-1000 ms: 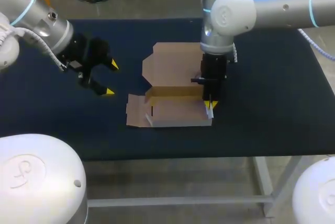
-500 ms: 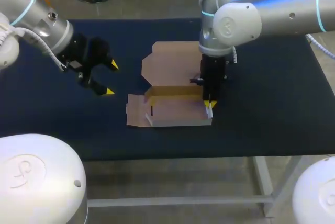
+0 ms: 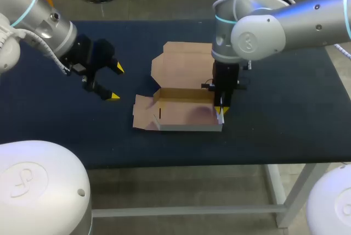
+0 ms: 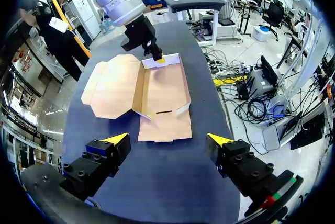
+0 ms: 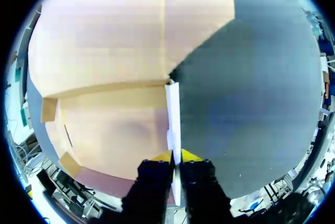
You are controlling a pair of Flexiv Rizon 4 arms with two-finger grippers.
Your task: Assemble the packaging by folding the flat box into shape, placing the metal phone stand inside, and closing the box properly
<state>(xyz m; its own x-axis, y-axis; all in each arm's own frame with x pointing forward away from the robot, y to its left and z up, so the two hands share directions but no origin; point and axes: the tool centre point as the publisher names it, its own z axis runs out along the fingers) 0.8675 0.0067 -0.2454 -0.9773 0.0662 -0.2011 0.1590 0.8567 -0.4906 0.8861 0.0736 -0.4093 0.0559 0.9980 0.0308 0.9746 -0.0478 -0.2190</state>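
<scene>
The brown box (image 3: pixel 184 115) is sitting midway on the table (image 3: pixel 285 108), tray half-formed, lid (image 3: pixel 184 65) lying flat behind. The right gripper (image 3: pixel 221 108) is pinching its right side; the left gripper (image 3: pixel 115 83) is hanging open, well apart.

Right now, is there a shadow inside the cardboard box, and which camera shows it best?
Head view: a soft dark shadow lies on the floor of the box, beside the right gripper. Right wrist view: only a faint darker patch on that floor, ahead of the gripper. Left wrist view: the floor looks evenly lit, with no shadow I can make out.
</scene>
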